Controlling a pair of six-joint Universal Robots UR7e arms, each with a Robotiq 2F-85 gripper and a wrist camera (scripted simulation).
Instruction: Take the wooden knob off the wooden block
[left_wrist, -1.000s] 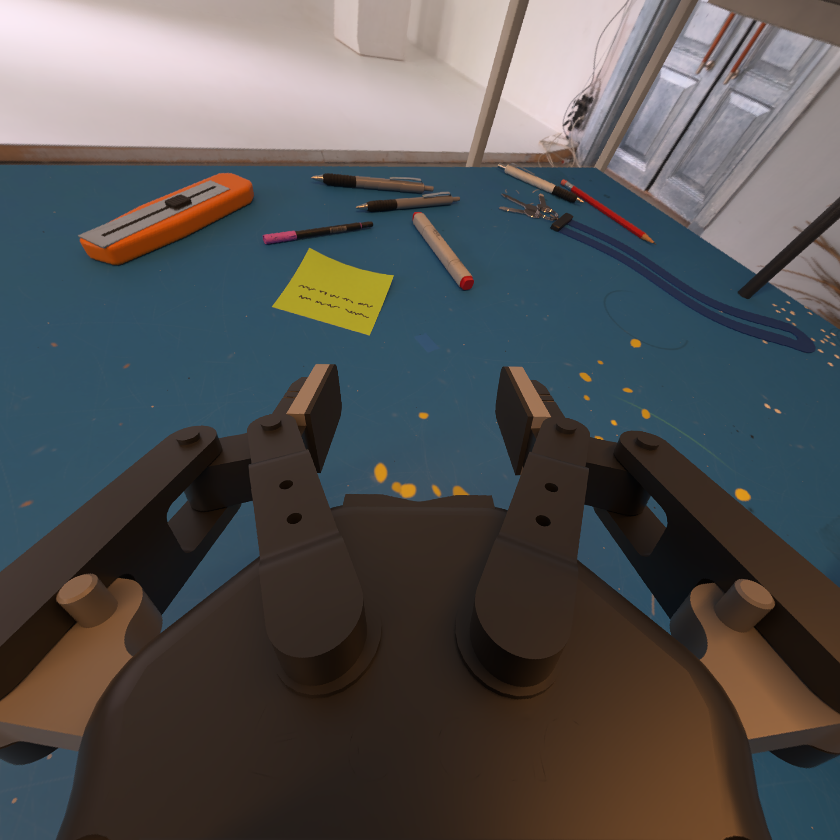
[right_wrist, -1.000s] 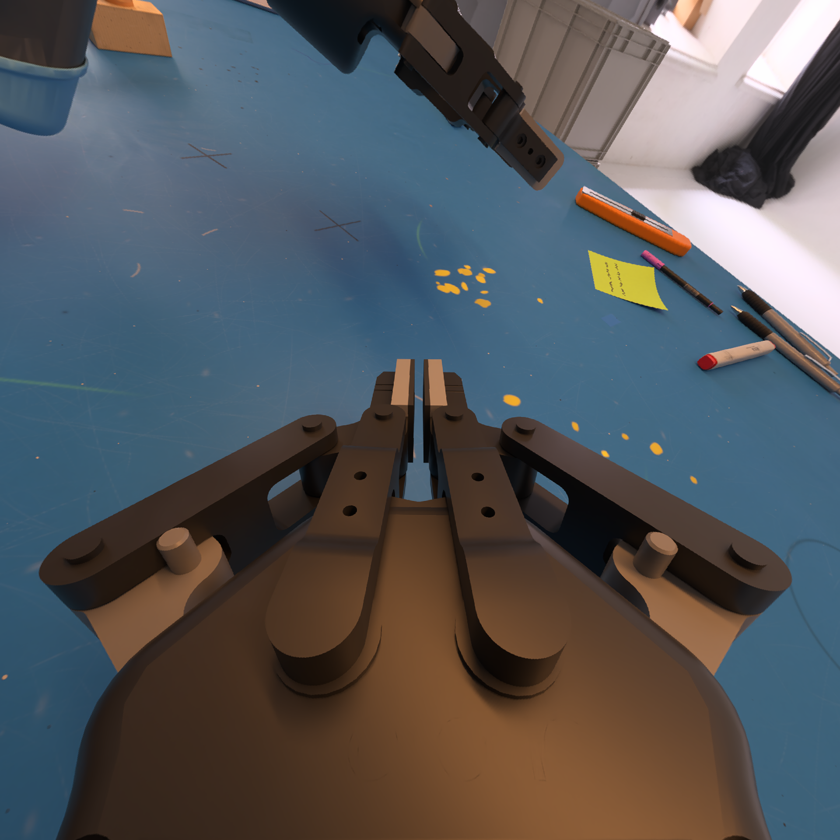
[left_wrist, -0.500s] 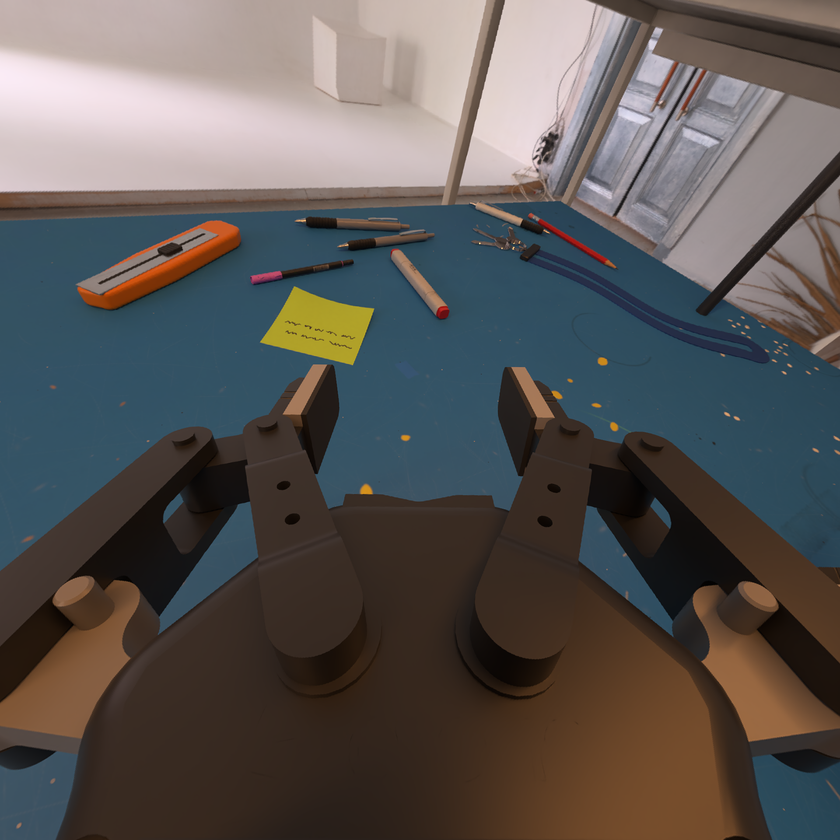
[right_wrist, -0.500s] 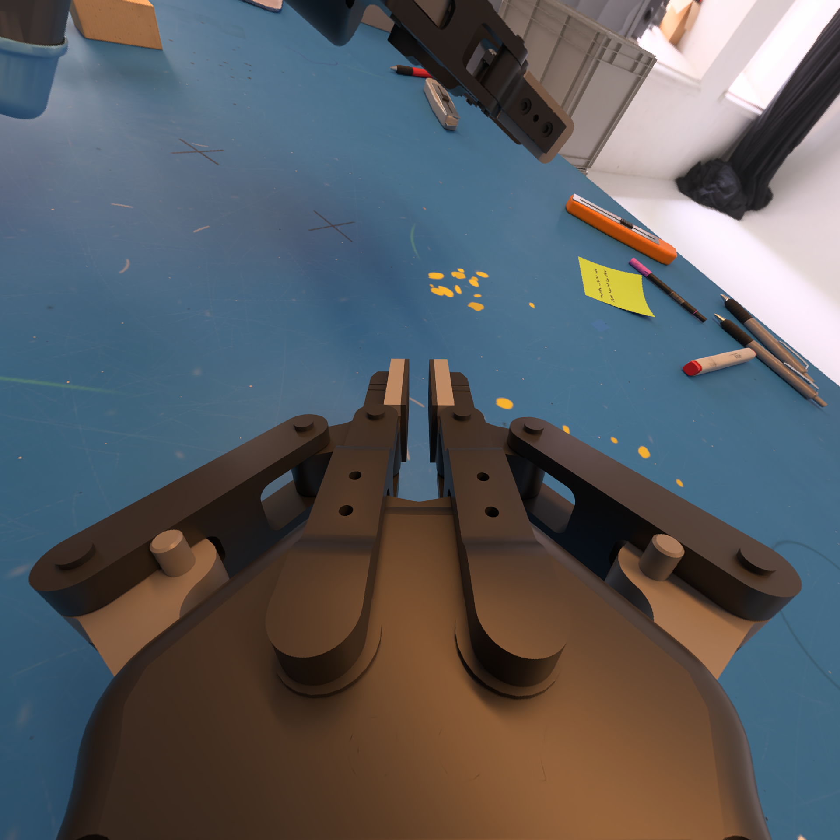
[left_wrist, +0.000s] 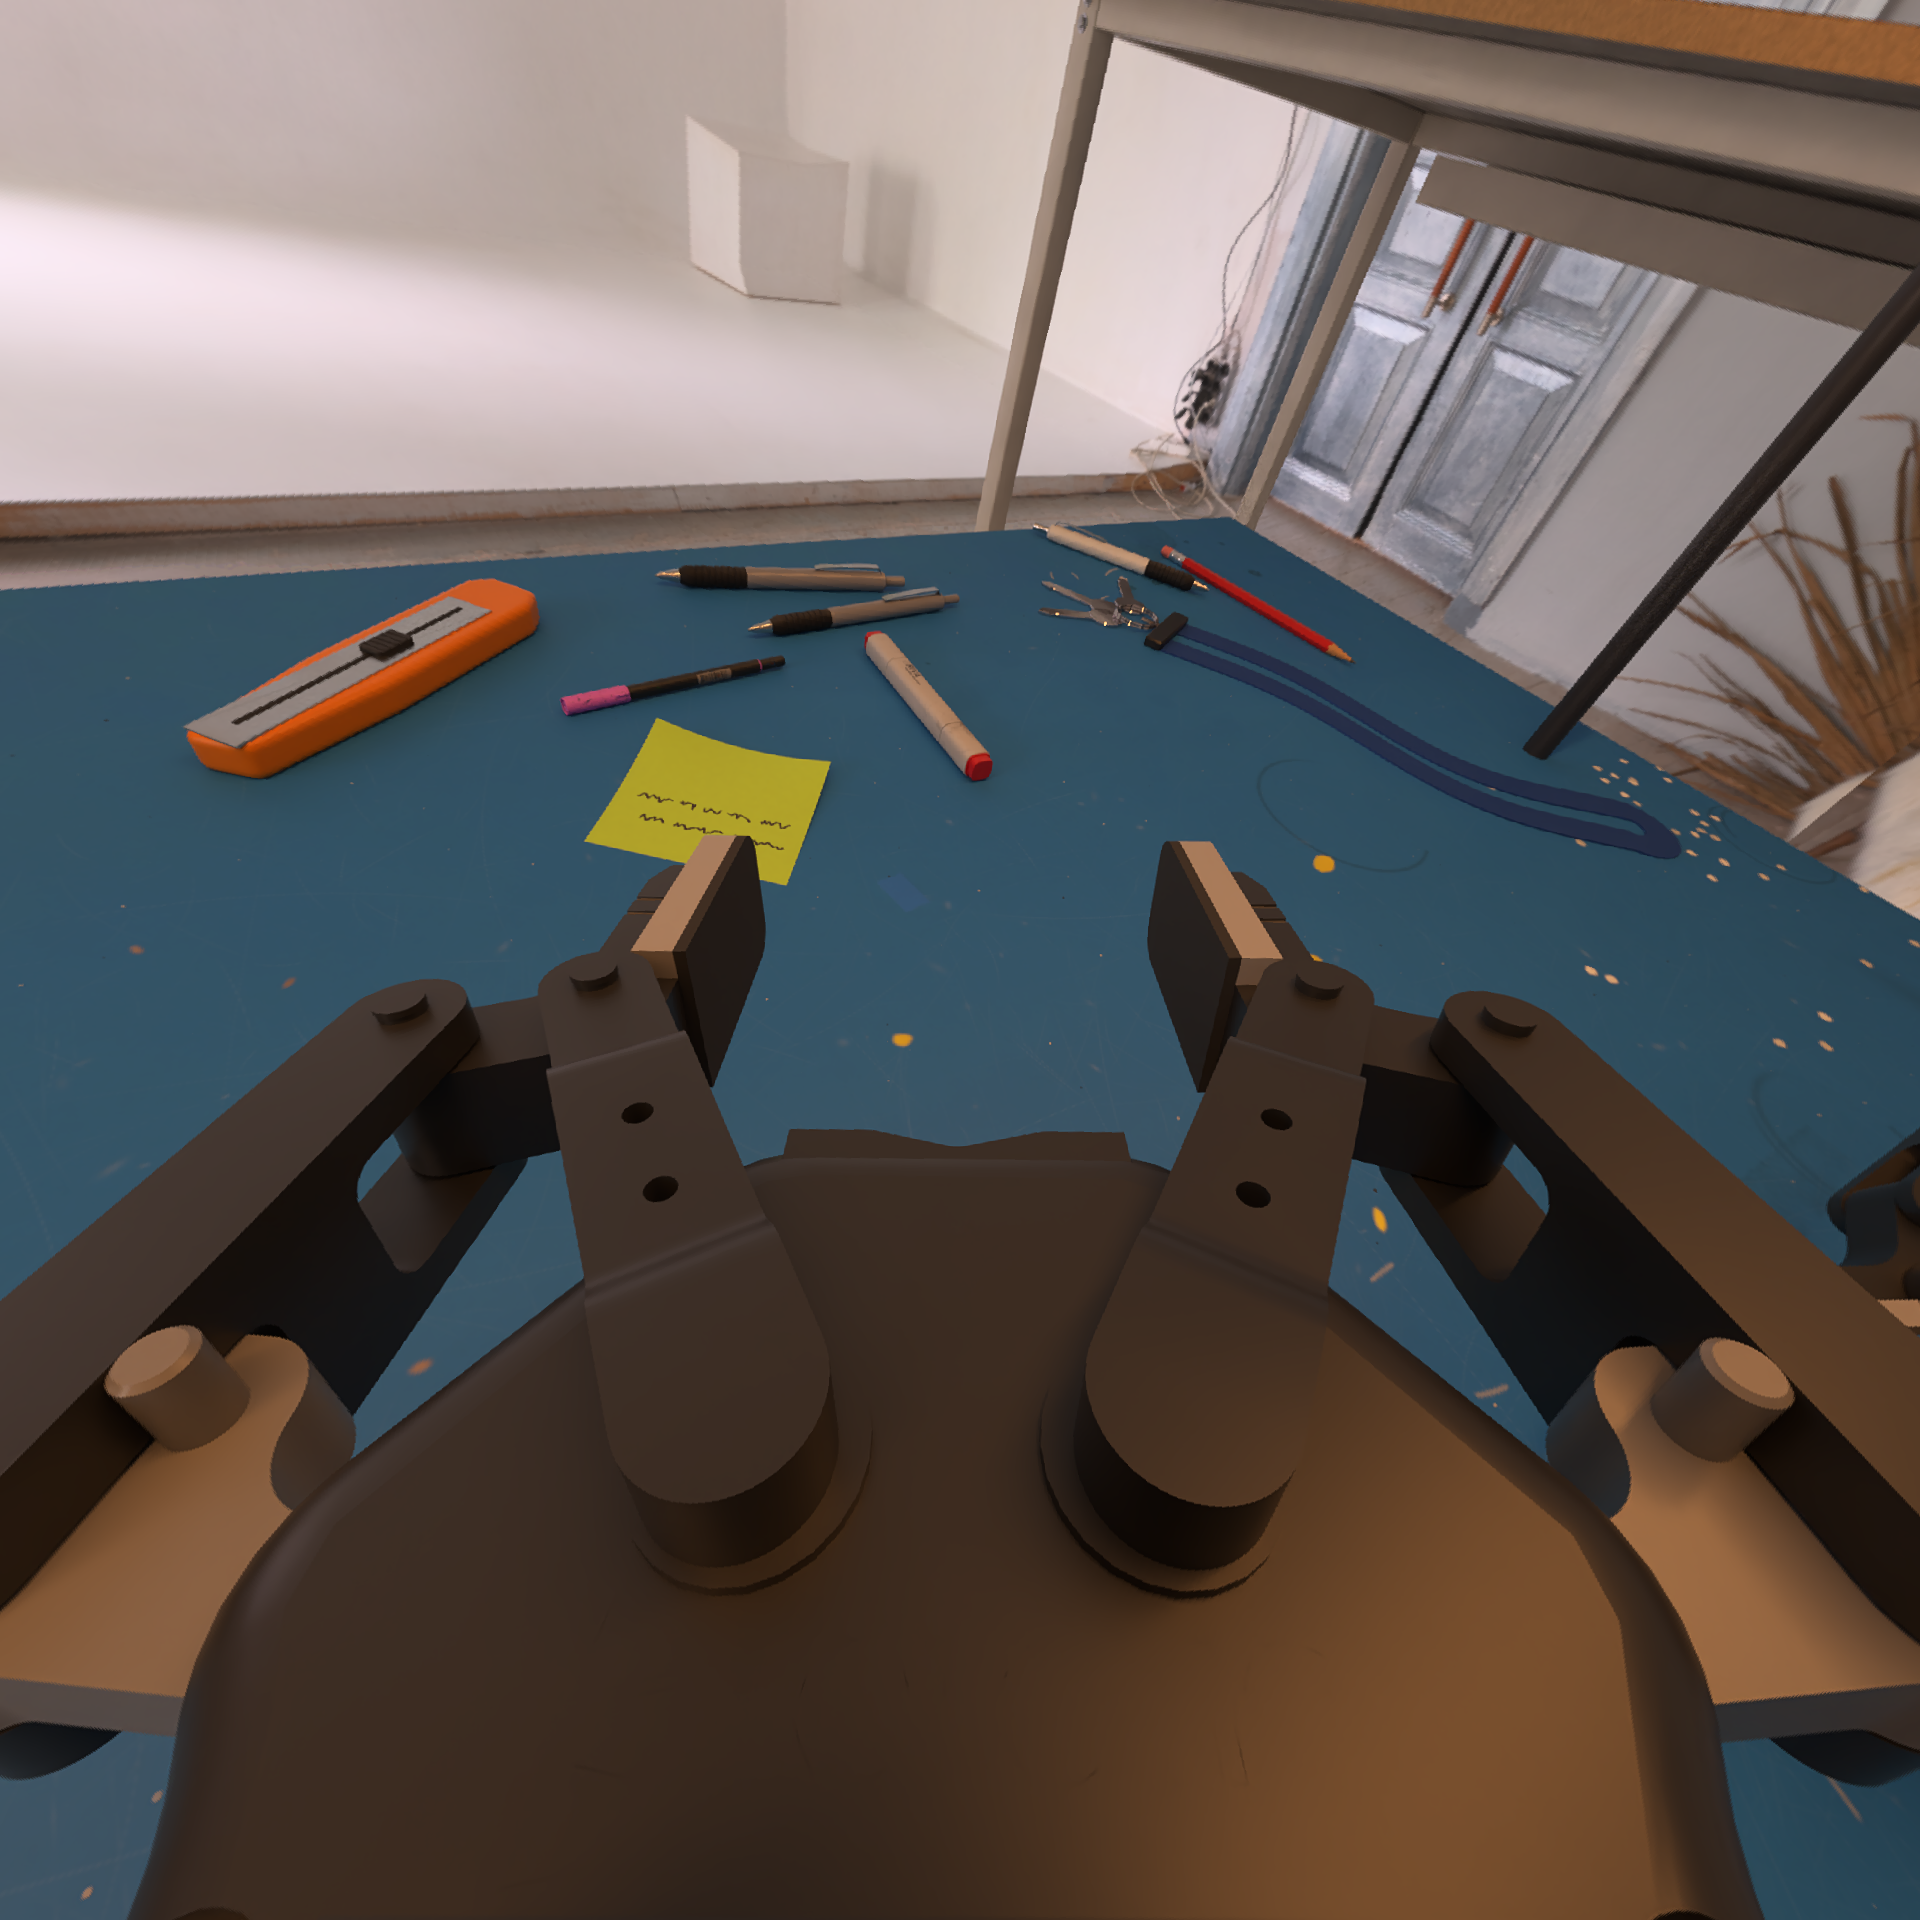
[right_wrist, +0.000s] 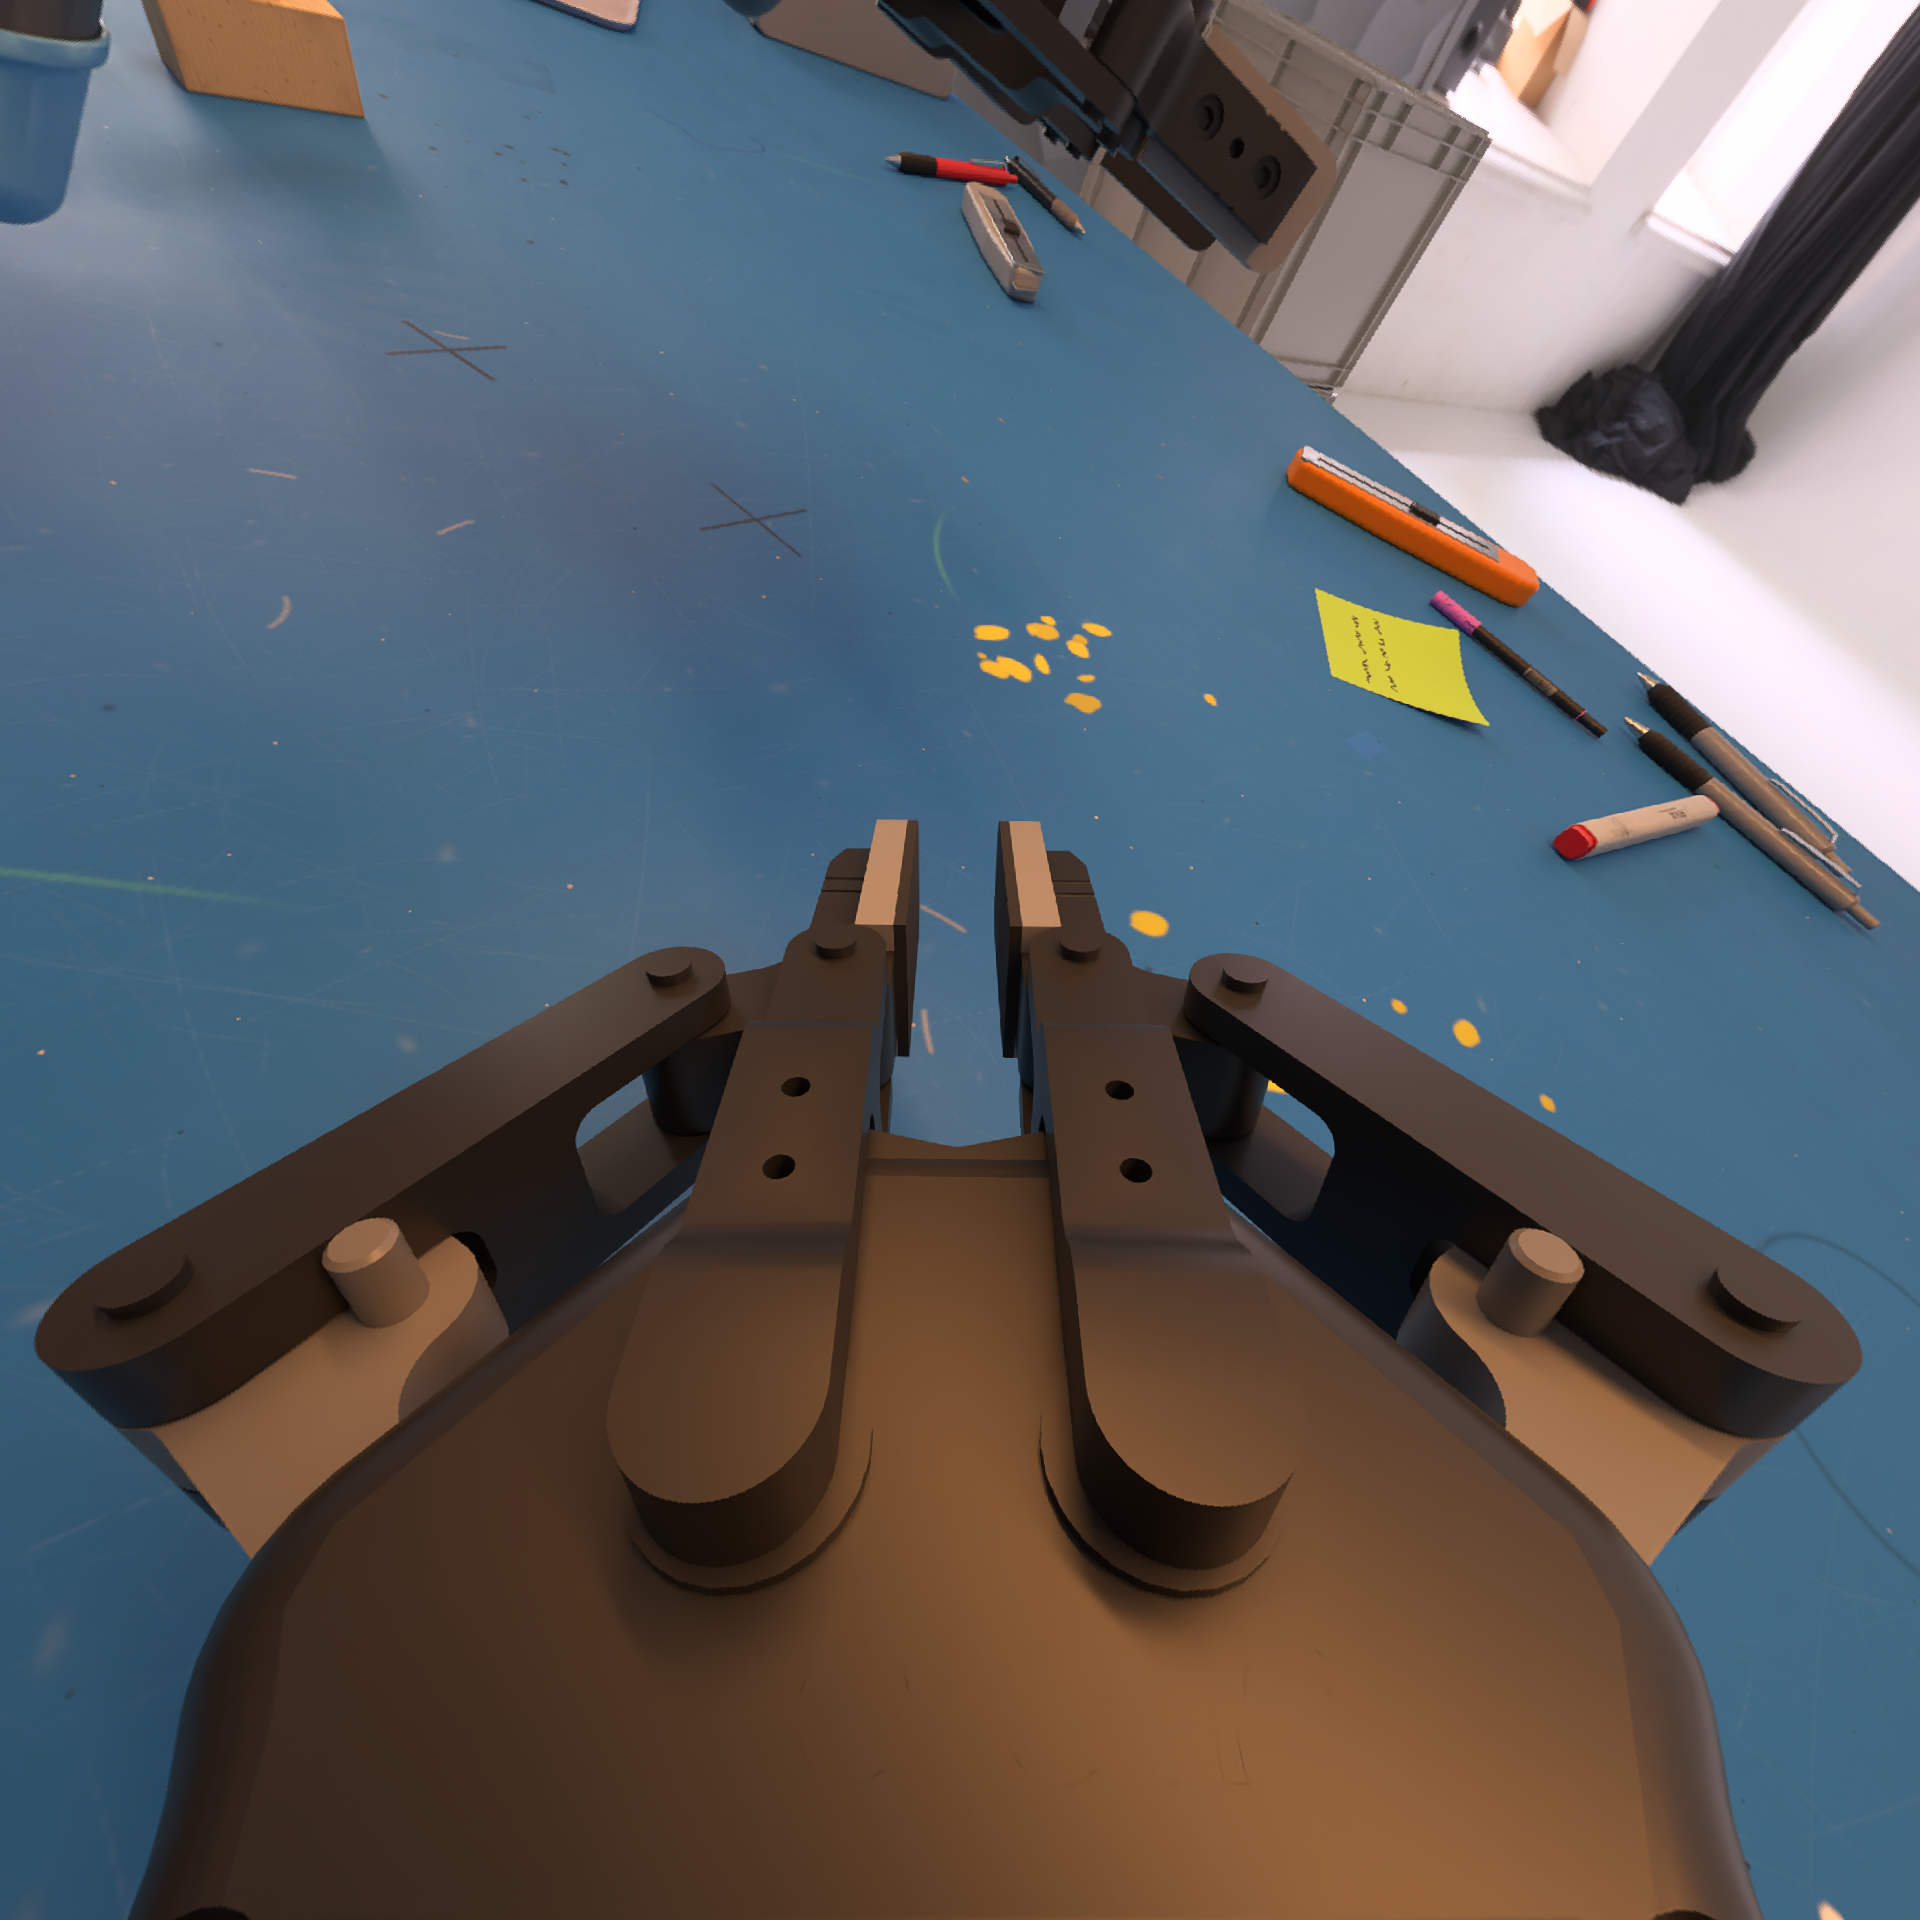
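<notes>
Left gripper (left_wrist: 951, 883) spread wide, empty, just short of the yellow note (left_wrist: 717, 798) — right gripper (right_wrist: 954, 868) slightly parted, holding nothing, wooden block (right_wrist: 255, 52) far beyond it at the table's (right_wrist: 520, 727) far end.

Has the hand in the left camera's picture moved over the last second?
Yes. The left hand has drawn back from the yellow sticky note and tilted up: in the picture its near finger now overlaps the note's near edge, where a stretch of blue table separated them before.
</notes>
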